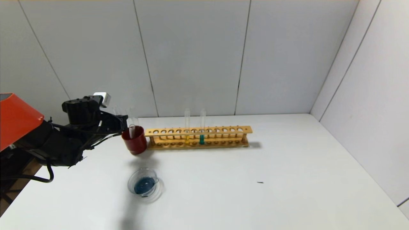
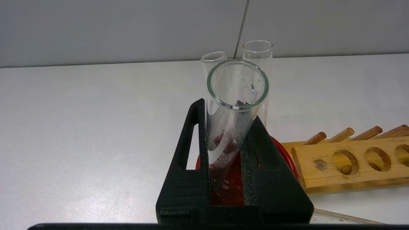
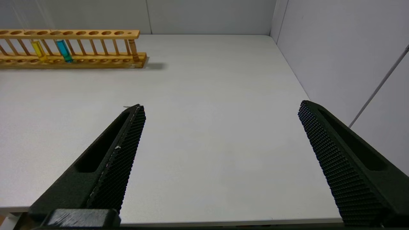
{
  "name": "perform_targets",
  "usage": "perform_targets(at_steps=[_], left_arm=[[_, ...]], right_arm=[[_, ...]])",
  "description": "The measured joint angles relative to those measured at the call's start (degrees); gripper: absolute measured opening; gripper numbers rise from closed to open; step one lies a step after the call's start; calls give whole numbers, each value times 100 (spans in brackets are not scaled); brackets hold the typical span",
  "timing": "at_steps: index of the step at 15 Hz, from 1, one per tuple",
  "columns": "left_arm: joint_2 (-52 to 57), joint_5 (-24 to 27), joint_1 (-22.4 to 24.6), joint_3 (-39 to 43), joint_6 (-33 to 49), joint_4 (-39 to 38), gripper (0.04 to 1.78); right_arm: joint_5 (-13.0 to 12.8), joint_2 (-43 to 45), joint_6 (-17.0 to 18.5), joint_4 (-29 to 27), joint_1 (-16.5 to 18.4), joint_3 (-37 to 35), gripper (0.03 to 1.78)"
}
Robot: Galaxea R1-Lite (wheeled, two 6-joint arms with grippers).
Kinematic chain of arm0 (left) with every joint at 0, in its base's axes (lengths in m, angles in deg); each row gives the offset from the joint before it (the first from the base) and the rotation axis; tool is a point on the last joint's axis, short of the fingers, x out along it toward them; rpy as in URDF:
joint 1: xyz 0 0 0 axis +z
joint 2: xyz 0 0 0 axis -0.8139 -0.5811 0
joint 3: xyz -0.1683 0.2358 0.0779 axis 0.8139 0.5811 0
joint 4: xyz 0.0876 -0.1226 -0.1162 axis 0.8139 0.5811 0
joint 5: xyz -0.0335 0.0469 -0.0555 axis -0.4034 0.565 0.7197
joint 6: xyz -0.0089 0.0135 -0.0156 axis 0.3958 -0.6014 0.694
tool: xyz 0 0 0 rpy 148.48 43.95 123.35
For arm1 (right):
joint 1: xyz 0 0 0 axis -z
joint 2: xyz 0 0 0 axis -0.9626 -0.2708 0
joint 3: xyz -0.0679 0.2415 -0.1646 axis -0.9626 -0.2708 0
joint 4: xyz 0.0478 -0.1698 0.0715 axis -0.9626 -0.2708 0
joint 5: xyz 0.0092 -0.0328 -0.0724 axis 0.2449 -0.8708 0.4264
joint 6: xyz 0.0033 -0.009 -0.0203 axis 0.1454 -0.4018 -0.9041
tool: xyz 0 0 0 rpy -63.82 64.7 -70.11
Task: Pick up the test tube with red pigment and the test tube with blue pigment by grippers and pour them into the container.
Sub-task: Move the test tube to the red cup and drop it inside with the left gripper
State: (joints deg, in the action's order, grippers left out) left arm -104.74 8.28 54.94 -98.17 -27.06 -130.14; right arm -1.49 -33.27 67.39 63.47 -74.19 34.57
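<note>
Your left gripper (image 2: 227, 140) clamps an emptied clear glass tube (image 2: 230, 108) over the dark red cup (image 1: 135, 140); your right gripper (image 3: 220, 134) gapes wide, parked. In front of that cup, the round glass container (image 1: 144, 184) holds dark-blue liquid.

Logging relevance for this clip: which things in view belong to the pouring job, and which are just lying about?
Job: left gripper, shut on an emptied tube; container; blue-pigment tube in wooden rack; dark red cup.
Lying about: yellow tube; right gripper, open, parked.
</note>
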Motion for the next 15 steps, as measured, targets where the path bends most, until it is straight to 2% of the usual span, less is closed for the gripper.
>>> perform_targets(at_steps=[10,13,15], left_arm=[[0,124,-2,38,0,20,35],[-1,118,-11,30,-17,4,58],[-4,118,-16,27,-26,0,89]], right_arm=[[-2,0,-2,0,0,0,175],[-2,0,-2,0,0,0,175],[-2,0,-2,0,0,0,175]])
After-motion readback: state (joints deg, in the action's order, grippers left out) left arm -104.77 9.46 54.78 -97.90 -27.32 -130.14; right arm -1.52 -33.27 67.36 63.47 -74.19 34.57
